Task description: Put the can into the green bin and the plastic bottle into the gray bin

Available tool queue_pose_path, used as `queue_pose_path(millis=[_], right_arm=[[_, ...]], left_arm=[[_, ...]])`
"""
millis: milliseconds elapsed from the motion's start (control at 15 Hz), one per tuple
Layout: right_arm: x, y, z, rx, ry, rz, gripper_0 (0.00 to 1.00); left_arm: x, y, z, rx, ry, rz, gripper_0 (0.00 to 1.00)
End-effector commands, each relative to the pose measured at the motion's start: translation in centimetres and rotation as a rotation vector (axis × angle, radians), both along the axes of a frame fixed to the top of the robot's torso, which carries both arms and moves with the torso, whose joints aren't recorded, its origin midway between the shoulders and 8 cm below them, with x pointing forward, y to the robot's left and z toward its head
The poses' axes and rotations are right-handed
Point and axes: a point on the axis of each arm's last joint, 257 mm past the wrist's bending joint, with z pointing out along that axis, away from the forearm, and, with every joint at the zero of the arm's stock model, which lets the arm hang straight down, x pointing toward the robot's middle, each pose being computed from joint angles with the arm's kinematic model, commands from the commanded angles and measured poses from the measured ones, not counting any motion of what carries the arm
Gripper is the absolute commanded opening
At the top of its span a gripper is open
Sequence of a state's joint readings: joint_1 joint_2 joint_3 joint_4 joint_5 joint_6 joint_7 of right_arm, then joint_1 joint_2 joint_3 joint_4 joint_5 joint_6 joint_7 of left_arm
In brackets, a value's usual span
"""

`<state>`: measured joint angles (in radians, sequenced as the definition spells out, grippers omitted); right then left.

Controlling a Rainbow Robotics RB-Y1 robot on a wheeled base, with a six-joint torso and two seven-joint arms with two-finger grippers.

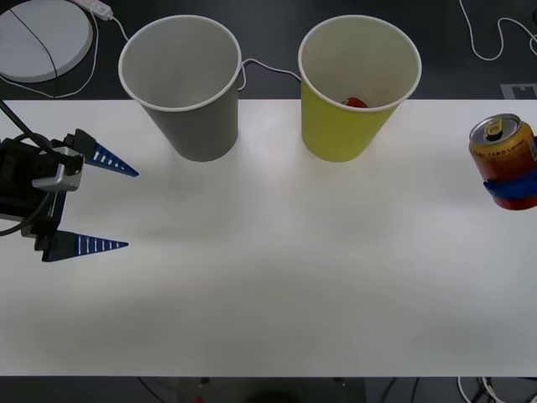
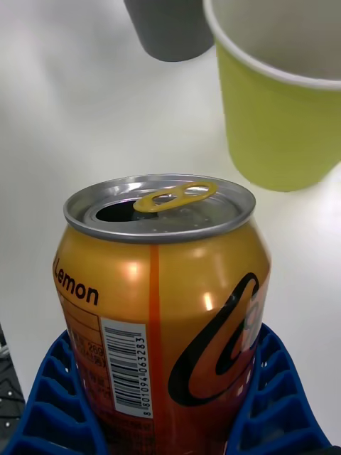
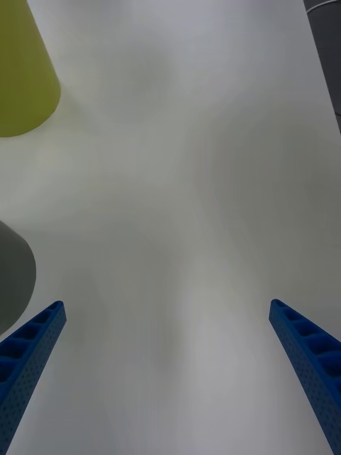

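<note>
Blue-ribbed right gripper [image 1: 513, 191] clamped on the can [image 1: 501, 151], raised at table's right edge, well apart from the green bin [image 1: 348, 126]; not yet binned; left gripper [image 1: 105, 206] spread, idle near the gray bin [image 1: 197, 117]; bottle step outstanding.

Two bins side by side at the back of the tabletop [image 1: 268, 285]: gray bin [image 1: 186, 84] on the left, green bin [image 1: 357, 88] on the right. Can [image 1: 502, 155] far to the right, upright in the right gripper [image 1: 512, 195]. Left gripper [image 1: 105, 206] far to the left, in front of the gray bin.
</note>
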<state>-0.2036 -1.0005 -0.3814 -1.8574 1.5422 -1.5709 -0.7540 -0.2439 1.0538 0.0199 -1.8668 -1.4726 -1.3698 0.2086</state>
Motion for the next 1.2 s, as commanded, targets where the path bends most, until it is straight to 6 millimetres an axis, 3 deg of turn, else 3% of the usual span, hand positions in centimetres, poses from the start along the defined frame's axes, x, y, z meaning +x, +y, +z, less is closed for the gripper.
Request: queue_pose_path(millis=[67, 333, 733, 1200], right_arm=[[1.6, 1.5, 2.4, -0.022, -0.001, -0.031, 0.0], [3.8, 4.5, 4.7, -0.05, 0.011, -0.066, 0.0], [7.4, 8.9, 6.6, -0.148, 0.001, -0.139, 0.0], [14.0, 13.2, 8.6, -0.152, 0.039, -0.161, 0.0]], left_arm=[[0.0, 0.0, 0.0, 0.0, 0.0, 0.0, 1.0], [0.0, 0.0, 0.0, 0.0, 0.0, 0.0, 1.0], [0.0, 0.0, 0.0, 0.0, 0.0, 0.0, 1.0], [0.0, 0.0, 0.0, 0.0, 0.0, 0.0, 1.0]])
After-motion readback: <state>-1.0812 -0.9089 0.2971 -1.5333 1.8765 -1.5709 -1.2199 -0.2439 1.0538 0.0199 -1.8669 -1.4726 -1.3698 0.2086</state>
